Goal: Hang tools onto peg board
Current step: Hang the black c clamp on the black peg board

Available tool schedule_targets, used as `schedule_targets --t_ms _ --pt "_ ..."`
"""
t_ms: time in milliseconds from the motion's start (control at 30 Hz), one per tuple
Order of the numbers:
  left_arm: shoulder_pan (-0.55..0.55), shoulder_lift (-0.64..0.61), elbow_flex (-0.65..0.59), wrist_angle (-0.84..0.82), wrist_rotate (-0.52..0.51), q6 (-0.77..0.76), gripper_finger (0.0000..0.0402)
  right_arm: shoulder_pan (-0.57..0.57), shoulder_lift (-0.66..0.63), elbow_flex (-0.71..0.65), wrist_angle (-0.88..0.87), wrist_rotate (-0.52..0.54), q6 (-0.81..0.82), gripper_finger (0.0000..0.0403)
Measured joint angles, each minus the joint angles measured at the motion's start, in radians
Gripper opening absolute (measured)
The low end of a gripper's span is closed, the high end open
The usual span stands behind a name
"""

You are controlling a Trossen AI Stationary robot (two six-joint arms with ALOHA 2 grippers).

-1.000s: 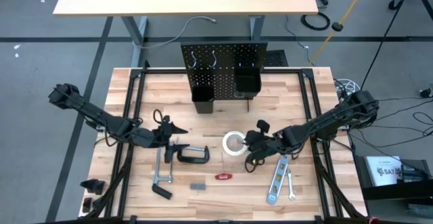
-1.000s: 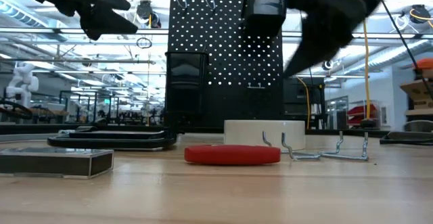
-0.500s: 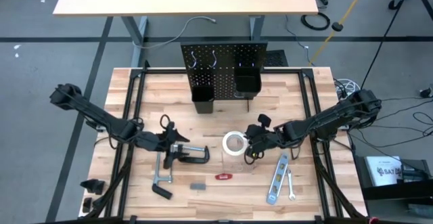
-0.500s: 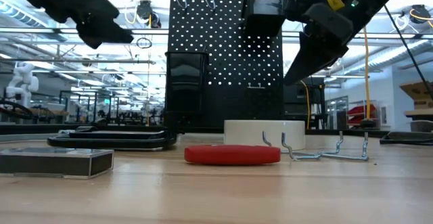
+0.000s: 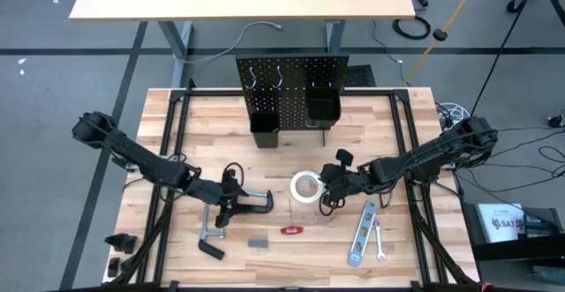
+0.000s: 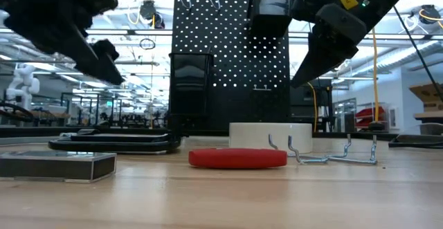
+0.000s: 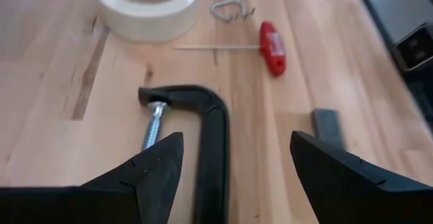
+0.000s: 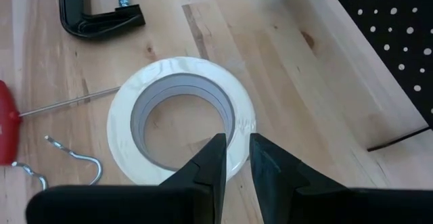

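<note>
Left gripper [image 5: 231, 195] hangs over the C-clamp [image 5: 252, 202], fingers [image 7: 152, 170] spread wide either side of its frame and holding nothing. Right gripper [image 5: 325, 189] hangs at the right rim of the tape roll [image 5: 305, 186], fingers [image 8: 211, 158] nearly closed and empty. The pegboard [image 5: 292, 82] stands at the counter's [image 5: 388, 133] far edge. A red-handled tool [image 5: 291, 230], loose hooks [image 8: 67, 158] and a level [image 5: 361, 233] lie nearby.

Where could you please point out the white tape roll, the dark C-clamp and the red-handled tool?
white tape roll [image 8: 181, 75]: right wrist view, top face.
dark C-clamp [image 7: 215, 136]: left wrist view, frame's spine.
red-handled tool [image 7: 273, 46]: left wrist view, red handle.
</note>
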Motion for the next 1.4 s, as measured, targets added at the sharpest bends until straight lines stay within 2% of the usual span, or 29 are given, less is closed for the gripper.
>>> schedule_targets --t_ms 300,1100,1233,1400 --pt "0.018 0.109 0.000 0.038 0.056 0.001 0.0276 0.000 0.000 0.000 0.000 0.000 -0.007 0.0061" --pt "0.021 0.332 0.005 0.086 0.035 0.029 0.0276 -0.001 0.000 0.000 0.013 0.006 -0.003 0.0061" --pt "0.021 0.343 0.005 0.084 0.013 0.053 0.0248 -0.001 0.001 0.000 0.013 0.006 -0.004 0.0061" --pt "0.021 0.342 0.005 0.083 -0.013 0.078 0.0159 -0.001 0.001 0.000 0.016 0.006 -0.009 0.0061"
